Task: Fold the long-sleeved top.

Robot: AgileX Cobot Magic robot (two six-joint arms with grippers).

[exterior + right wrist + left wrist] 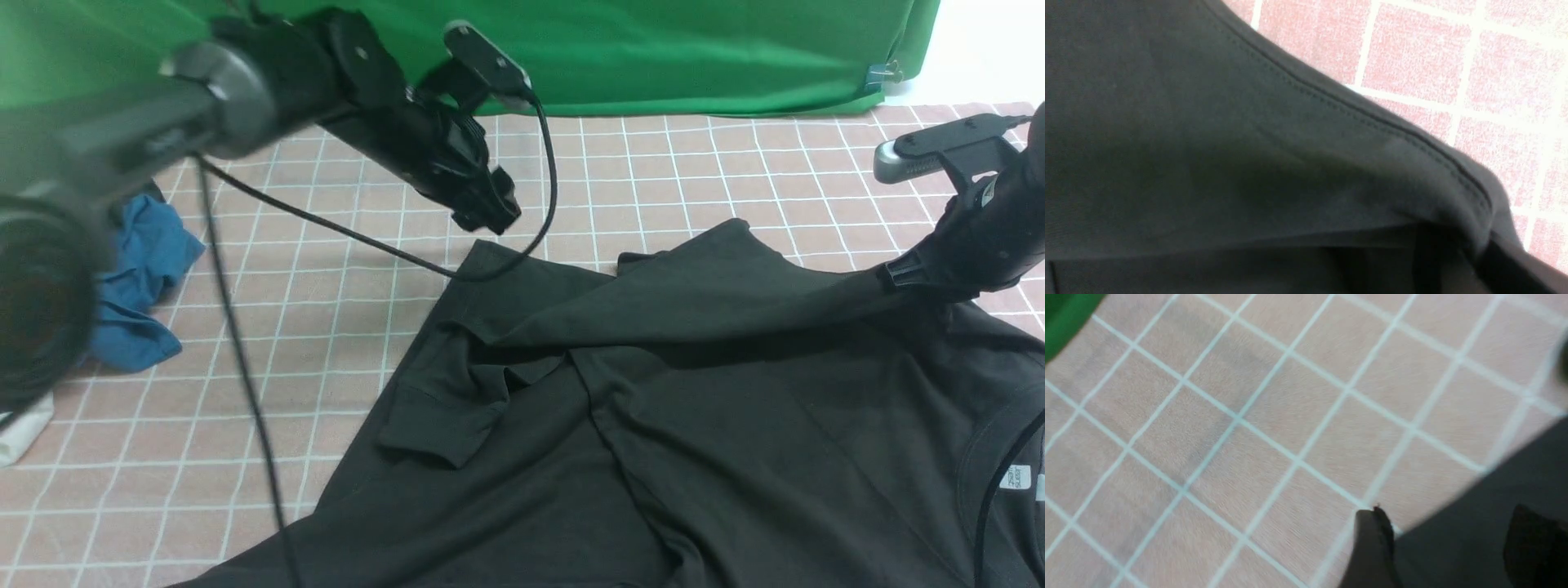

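The black long-sleeved top [694, 425] lies spread over the near and right part of the table, its round collar and white label [1016, 478] at the right edge. A sleeve cuff [441, 416] lies folded over the body. My right gripper [898, 278] is shut on a fold of the top and holds it raised and taut. The wrist view shows the stitched hem [1372, 118] bunching into that gripper [1453, 253], its fingers hidden by cloth. My left gripper [490, 214] hangs above the top's far left corner [482, 253]. It is open [1449, 516], with nothing between its fingers [1372, 543].
A crumpled blue garment [139, 278] lies at the left on the pink checked tablecloth [326, 343]. A white object [20, 433] sits at the left edge. A green backdrop [694, 49] closes the far side. The left arm's black cable [367, 237] droops over the cloth.
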